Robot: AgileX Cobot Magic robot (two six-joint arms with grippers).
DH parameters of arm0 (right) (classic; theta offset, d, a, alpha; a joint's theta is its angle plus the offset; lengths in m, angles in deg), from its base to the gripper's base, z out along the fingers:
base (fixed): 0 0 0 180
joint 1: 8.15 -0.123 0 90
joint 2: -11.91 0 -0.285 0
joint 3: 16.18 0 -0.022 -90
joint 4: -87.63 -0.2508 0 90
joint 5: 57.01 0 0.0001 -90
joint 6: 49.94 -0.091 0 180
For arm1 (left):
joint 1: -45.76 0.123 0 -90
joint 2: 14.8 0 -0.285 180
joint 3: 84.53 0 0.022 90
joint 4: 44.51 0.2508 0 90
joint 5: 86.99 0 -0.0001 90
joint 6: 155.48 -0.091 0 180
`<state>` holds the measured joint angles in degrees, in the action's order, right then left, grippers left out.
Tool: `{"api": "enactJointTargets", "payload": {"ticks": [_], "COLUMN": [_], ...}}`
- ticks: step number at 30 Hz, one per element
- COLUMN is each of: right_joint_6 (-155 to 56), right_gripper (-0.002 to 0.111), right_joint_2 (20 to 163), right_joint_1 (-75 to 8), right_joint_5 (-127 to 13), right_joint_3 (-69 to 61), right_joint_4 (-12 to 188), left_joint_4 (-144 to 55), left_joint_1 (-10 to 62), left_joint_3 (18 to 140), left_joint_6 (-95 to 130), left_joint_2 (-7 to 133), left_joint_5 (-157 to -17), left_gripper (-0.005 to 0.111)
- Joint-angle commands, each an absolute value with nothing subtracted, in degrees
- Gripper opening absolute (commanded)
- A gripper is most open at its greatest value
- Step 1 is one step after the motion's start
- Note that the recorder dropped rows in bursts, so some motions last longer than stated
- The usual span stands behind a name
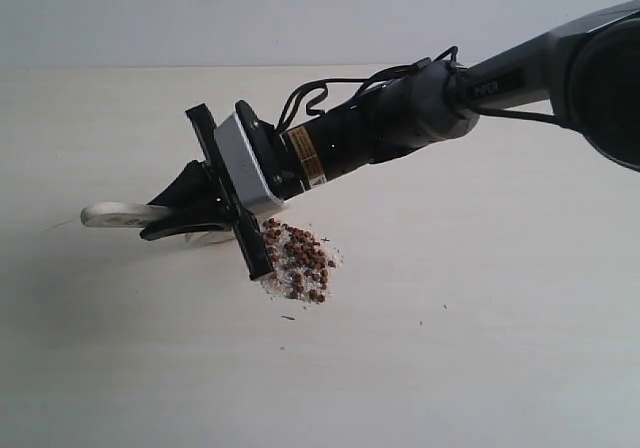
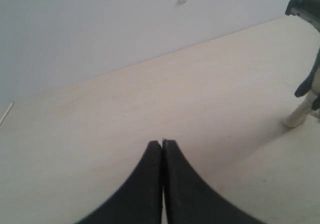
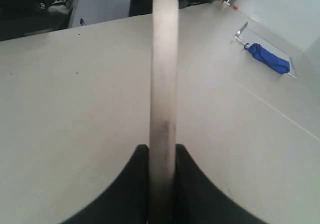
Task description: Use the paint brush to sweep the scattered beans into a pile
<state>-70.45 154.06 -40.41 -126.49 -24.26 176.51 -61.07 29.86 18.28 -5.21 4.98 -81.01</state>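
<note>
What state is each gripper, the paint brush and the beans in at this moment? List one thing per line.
left gripper: shut, holding nothing.
right gripper: shut on the paint brush's handle.
paint brush: held by its wooden handle; its bristles are hidden from view.
beans: heaped together on the table, beside the right gripper.

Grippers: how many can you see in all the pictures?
2. The right gripper clamps the paint brush beside the pile; the left gripper is shut on nothing, above the table.
</note>
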Motion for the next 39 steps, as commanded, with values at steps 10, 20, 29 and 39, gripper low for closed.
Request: {"api": "enactJointTargets", "payload": {"ticks": [10, 20, 29, 39], "right_joint_6": [-68.5, -68.2, -73.1, -87.7], "right_gripper": [0.000, 0.000, 0.000, 0.000], "right_joint_2": [154.5, 158.0, 159.9, 159.1], "right_joint_1": [-39.0, -37.3, -37.3, -37.3], "right_joint_5": [-127.0, -126.4, -127.0, -127.0], "right_joint_3": [-28.0, -28.0, -28.0, -28.0], "right_joint_4": [171.2, 170.4, 169.1, 182.4], "left_joint_4": [-61.3, -61.3, -61.3, -61.3], "left_joint_1": [29.9, 29.9, 29.9, 29.9], "left_joint_3": [18.3, 18.3, 18.3, 18.3], "left_joint_6": [-5.1, -5.1, -5.1, -5.1], "left_joint_2": [4.8, 4.8, 4.8, 4.8], "left_joint_5": [-81.3, -81.3, -81.3, -81.3], "left_gripper": [0.000, 0.000, 0.000, 0.000]}}
